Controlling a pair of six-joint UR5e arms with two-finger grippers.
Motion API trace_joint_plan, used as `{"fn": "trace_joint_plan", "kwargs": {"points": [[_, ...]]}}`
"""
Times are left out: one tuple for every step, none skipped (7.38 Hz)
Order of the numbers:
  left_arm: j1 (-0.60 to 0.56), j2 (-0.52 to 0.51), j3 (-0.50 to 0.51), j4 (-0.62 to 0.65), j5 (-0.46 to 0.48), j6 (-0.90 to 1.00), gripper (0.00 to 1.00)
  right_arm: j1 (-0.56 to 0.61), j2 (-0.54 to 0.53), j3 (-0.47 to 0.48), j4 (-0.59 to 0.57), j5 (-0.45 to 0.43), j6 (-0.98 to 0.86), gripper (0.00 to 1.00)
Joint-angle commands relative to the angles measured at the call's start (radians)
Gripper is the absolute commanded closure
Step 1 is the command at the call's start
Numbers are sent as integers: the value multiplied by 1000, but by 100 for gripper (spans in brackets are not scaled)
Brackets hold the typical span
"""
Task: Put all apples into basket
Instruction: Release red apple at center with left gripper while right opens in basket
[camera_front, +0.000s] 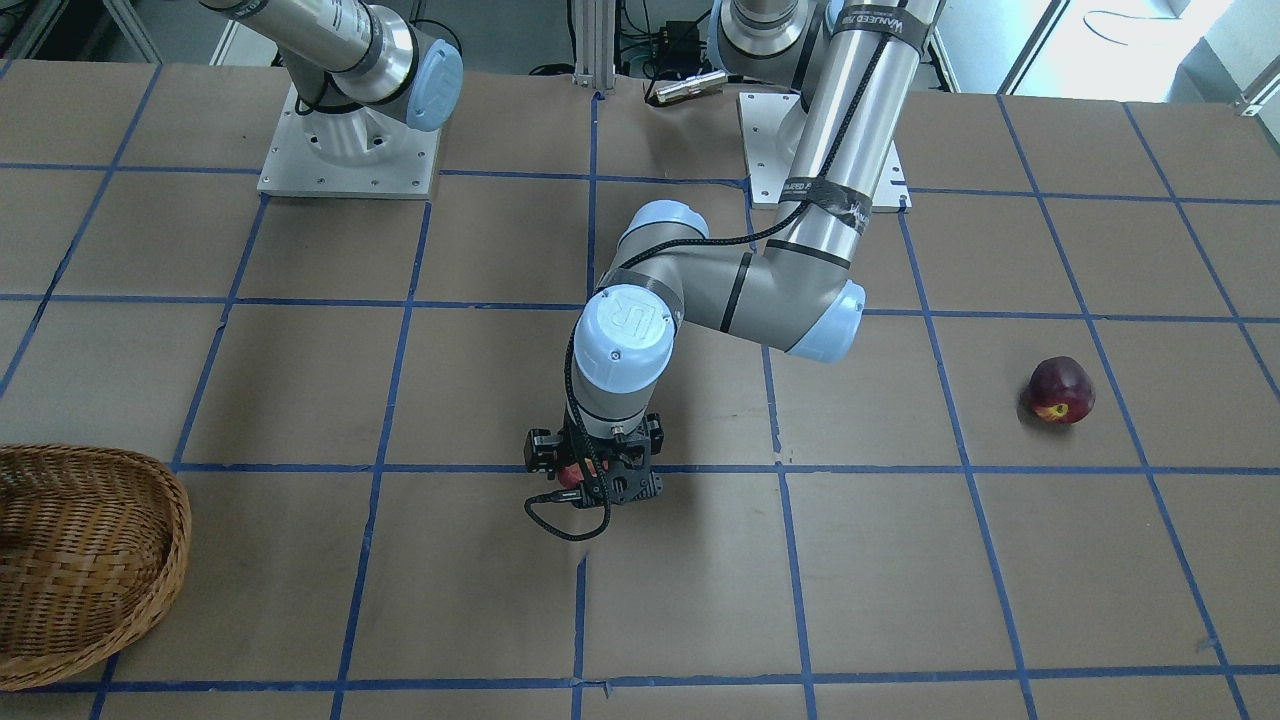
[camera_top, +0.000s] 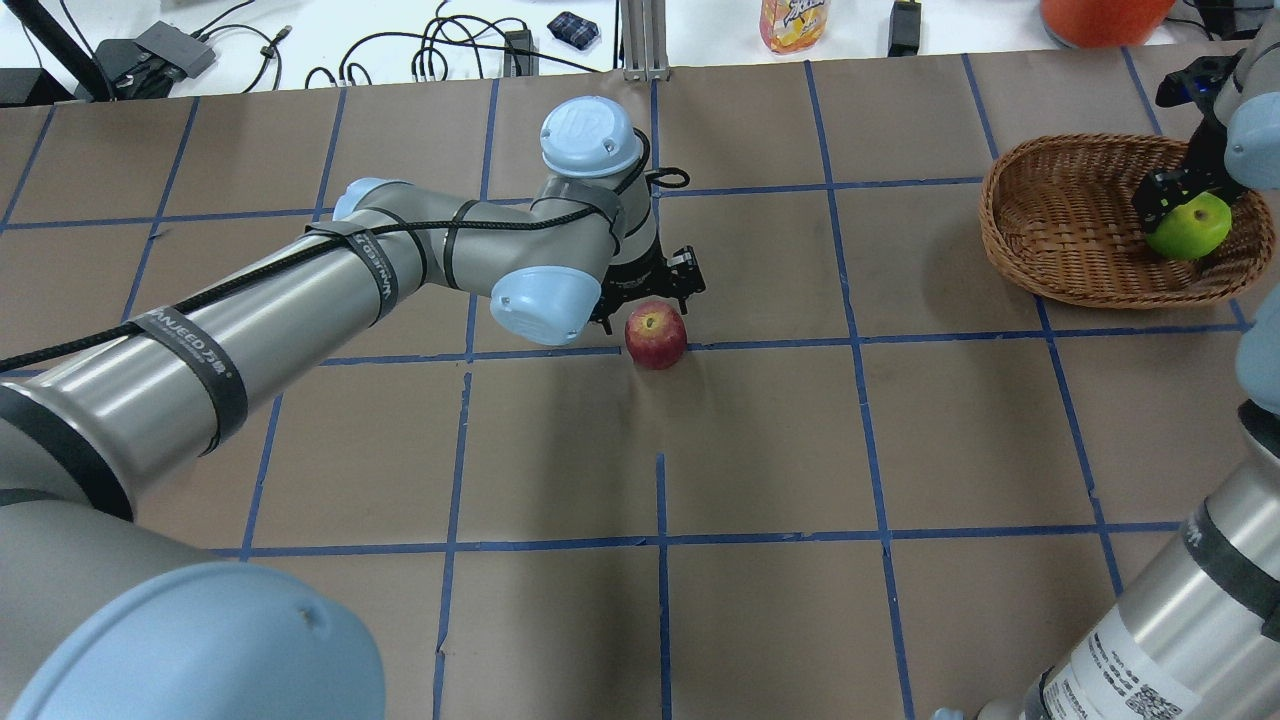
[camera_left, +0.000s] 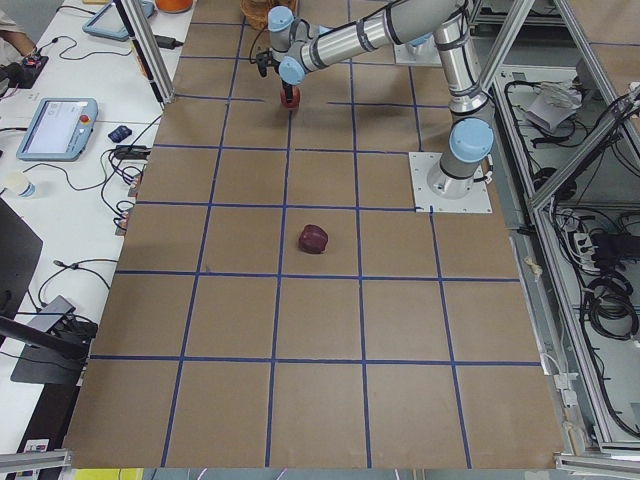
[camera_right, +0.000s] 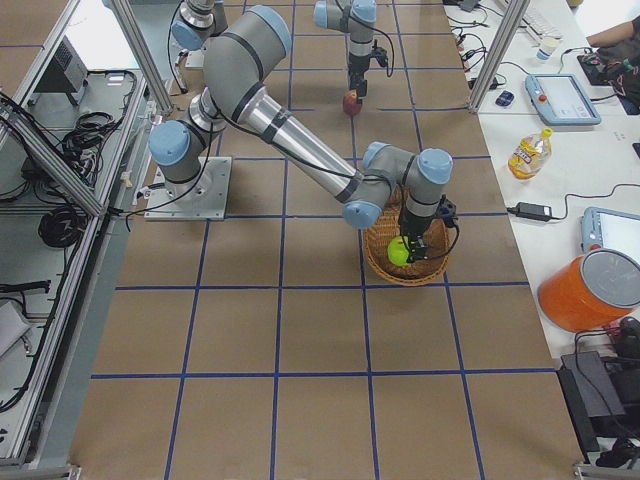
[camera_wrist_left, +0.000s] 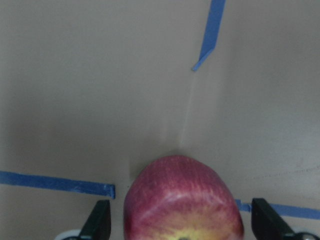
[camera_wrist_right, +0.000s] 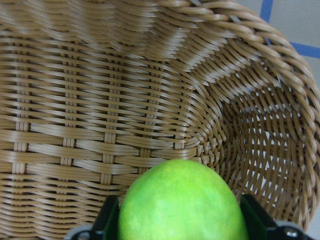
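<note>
Table (camera_top: 760, 440): brown, gridded in blue tape. Basket (camera_top: 1070, 215): tan wicker weave. Green apple (camera_top: 1190, 228): bright lime. Red apple (camera_top: 656, 335): red-streaked, yellow at the stem. Maroon apple (camera_front: 1062, 389): dark purple-red, one yellow-orange patch. Arms (camera_top: 250, 340): silver-grey, pale-blue caps, black straps.

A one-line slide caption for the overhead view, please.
Left gripper straddles the red apple; right gripper releases green apple in the basket.

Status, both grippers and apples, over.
Left gripper open, straddling red apple on table. Right gripper opening around green apple, within basket. Maroon apple lies apart.
</note>
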Motion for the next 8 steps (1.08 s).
{"fn": "trace_joint_plan", "kwargs": {"points": [[130,134,46,-255,3,189,0,-1,-2,-3,4,-3,-3,0],[216,197,42,-396,7,313,0,1,-13,-4,19,-11,-3,0],[293,248,22,-458,60,462,4,3,-49,0,46,-19,-6,0],[380,292,1,-516,100,645,6,15,-113,-1,171,-5,8,0],[466,329,-38,-518,130,772,6,63,-176,2,259,10,38,0],[558,354,-91,-508,195,964,6,140,-223,1,372,77,153,0],[679,363,-140,-461,197,1111,6,215,-285,8,443,146,296,0],[785,351,-170,-380,200,1232,3,307,-298,13,445,176,444,0]]}}
